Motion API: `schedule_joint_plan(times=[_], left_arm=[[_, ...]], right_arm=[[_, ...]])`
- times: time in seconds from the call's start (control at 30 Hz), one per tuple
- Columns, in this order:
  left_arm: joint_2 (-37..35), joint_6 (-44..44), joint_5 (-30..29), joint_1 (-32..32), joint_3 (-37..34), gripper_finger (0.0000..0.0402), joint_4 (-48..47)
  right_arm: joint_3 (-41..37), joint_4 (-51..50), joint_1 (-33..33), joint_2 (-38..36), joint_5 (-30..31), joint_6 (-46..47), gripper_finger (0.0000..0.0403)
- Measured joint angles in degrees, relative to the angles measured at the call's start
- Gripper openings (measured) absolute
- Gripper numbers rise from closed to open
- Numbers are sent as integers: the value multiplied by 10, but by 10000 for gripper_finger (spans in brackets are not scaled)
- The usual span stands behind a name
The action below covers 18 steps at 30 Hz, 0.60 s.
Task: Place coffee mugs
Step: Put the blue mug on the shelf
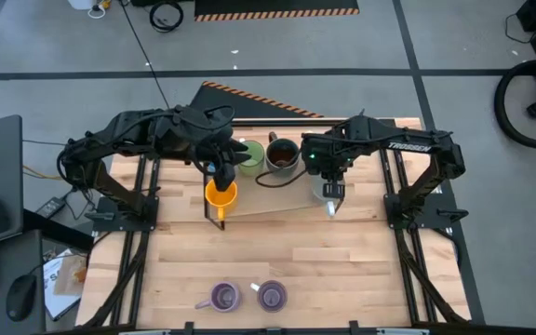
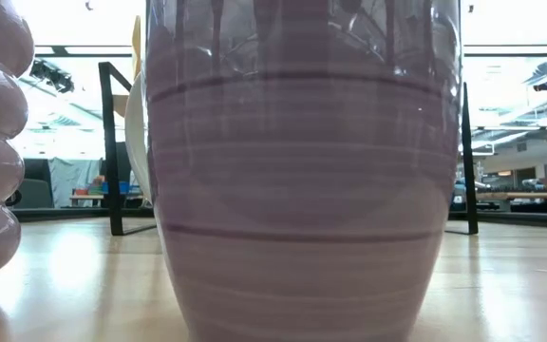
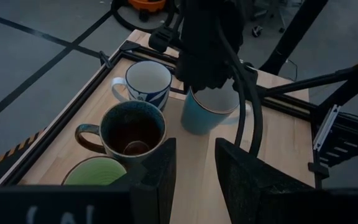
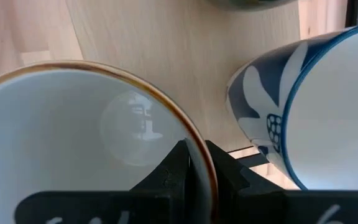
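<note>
Wood table (image 1: 342,270) carries everything, with two dark arms reaching in from either side toward the brown mug (image 1: 282,154), which stands near the far edge. The left arm comes in on the brown mug's left. The left gripper (image 3: 194,146) is part open, with only bare wood showing between its fingers (image 3: 166,174) and nothing in its hold. The right arm comes in on the brown mug's right. The right gripper (image 4: 194,165) is pinched tight on the rim of the blue mug (image 3: 207,115), one finger inside and one outside.

That blue mug sits upright, to the right of the brown mug and a little nearer the front. A white mug (image 3: 148,81) with a blue pattern stands just beside both. The green mug (image 1: 249,154) is just left of the brown mug. The orange mug (image 1: 221,194) lies further left and forward, under the left arm. Two purple mugs (image 1: 225,297) (image 1: 271,296) stand side by side, well apart from the brown mug, at the front edge.
</note>
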Motion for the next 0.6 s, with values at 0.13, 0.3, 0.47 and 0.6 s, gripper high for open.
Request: schedule_joint_plan(times=[0.13, 0.3, 0.47, 0.6], left_arm=[[0, 0, 0, 0, 0, 117, 0], [0, 0, 0, 0, 0, 117, 1], [0, 0, 0, 0, 0, 117, 5], [0, 0, 0, 0, 0, 117, 5]], right_arm=[[0, 3, -6, 0, 3, 0, 55], [0, 2, -17, 0, 32, -1, 67], [0, 3, -25, 0, 32, 4, 72], [9, -7, -26, 0, 31, 17, 71]])
